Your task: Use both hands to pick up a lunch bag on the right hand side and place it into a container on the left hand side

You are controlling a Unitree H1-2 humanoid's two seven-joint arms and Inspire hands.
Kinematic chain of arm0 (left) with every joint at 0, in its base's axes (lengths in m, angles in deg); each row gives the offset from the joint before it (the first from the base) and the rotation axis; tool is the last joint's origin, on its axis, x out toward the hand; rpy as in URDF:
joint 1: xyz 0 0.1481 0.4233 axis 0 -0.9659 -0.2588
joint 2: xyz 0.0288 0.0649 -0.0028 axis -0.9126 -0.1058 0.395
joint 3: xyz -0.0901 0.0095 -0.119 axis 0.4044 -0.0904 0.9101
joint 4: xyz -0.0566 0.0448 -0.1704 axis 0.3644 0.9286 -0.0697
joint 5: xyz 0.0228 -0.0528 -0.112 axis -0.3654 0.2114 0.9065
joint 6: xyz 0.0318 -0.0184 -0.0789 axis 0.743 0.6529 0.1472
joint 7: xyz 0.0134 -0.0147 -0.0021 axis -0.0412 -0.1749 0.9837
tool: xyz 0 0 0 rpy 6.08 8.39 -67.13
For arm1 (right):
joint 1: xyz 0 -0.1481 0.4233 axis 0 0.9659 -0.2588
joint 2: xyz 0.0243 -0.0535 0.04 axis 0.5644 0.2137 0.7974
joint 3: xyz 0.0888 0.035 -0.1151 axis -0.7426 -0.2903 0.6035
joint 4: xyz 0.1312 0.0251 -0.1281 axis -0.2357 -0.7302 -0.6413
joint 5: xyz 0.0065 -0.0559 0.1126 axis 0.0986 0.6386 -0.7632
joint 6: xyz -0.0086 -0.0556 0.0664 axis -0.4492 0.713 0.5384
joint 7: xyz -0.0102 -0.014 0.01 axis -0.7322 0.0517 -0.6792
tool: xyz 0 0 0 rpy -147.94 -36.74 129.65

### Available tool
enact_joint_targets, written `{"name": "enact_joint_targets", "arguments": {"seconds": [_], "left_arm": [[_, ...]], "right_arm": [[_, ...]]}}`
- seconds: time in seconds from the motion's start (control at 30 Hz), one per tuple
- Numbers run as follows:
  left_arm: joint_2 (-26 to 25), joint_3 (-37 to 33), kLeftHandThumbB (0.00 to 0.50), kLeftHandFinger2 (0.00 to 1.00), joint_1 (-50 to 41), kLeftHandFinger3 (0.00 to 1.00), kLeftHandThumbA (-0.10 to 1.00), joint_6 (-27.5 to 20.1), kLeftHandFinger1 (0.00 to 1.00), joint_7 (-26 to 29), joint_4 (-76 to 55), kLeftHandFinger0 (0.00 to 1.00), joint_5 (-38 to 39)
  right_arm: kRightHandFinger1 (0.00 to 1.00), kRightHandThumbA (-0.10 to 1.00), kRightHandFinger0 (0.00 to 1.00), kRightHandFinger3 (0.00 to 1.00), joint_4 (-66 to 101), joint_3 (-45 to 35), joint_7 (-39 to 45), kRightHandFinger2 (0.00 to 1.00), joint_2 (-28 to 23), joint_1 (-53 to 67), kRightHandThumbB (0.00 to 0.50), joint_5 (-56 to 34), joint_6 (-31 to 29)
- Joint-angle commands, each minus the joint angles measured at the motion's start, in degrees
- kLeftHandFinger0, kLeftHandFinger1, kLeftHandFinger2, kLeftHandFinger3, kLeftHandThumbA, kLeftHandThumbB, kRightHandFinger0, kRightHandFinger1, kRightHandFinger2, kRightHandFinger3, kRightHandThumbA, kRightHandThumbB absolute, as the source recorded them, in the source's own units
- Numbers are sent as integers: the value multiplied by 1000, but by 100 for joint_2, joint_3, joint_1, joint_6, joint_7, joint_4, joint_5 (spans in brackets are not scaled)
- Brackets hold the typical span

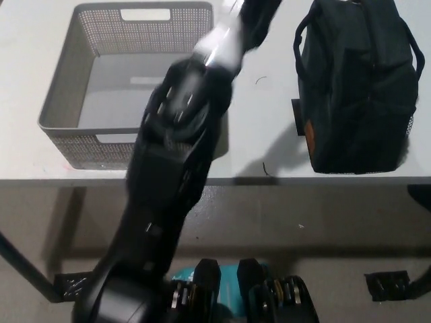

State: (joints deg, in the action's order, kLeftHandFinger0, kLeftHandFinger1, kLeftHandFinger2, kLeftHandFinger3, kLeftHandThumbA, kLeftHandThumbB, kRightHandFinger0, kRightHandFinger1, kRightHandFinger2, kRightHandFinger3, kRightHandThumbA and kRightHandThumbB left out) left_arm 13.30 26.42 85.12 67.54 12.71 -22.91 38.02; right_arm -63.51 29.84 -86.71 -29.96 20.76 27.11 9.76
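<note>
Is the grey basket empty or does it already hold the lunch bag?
Empty, where visible: the grey basket shows bare floor, though the left arm hides its right part. The black lunch bag stands outside, on the table.

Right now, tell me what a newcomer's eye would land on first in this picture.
First, the robot's left arm, a blurred black-and-white mass rising from the bottom left diagonally across the middle, crossing the right part of the grey perforated basket; its hand runs out of the picture at the top. Next, the black lunch bag, standing on the white table at the right, apart from the arm. The right hand is not in view.
</note>
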Motion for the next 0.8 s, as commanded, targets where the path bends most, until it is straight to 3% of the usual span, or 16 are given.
{"name": "enact_joint_targets", "arguments": {"seconds": [0.0,0.07,0.13,0.27,0.4,0.5,0.77], "left_arm": [[234,643,299,1000,1150,1000,1000,306,1000,411,1307,1000,606],[261,859,306,1000,1398,1000,1000,183,1000,511,1820,1000,674],[264,1048,309,1000,1587,1000,1000,47,1000,559,2256,1000,728],[216,1478,303,1000,1949,1000,1000,-365,1000,590,3347,1000,880],[144,1627,333,1000,2086,1000,1000,-716,1000,610,3967,1000,819],[125,1702,310,1000,2045,1000,1000,-836,1000,662,4155,1000,822],[4,1640,314,1000,1997,1000,1000,-928,1000,541,4816,1000,697]], "right_arm": [[1000,860,1000,1000,-783,-27,105,1000,-309,-1060,113,-471,480],[1000,863,1000,1000,-968,-6,115,1000,-314,-1274,34,-488,543],[1000,856,1000,1000,-1276,-8,183,1000,-349,-1481,25,-541,568],[1000,835,1000,1000,-1787,68,357,1000,-403,-1847,102,-630,858],[1000,792,1000,1000,-2109,74,424,1000,-380,-2029,83,-688,858],[1000,757,1000,1000,-2338,61,585,1000,-314,-2127,118,-835,932],[1000,738,1000,1000,-2178,168,585,1000,27,-2109,74,-924,1197]]}}
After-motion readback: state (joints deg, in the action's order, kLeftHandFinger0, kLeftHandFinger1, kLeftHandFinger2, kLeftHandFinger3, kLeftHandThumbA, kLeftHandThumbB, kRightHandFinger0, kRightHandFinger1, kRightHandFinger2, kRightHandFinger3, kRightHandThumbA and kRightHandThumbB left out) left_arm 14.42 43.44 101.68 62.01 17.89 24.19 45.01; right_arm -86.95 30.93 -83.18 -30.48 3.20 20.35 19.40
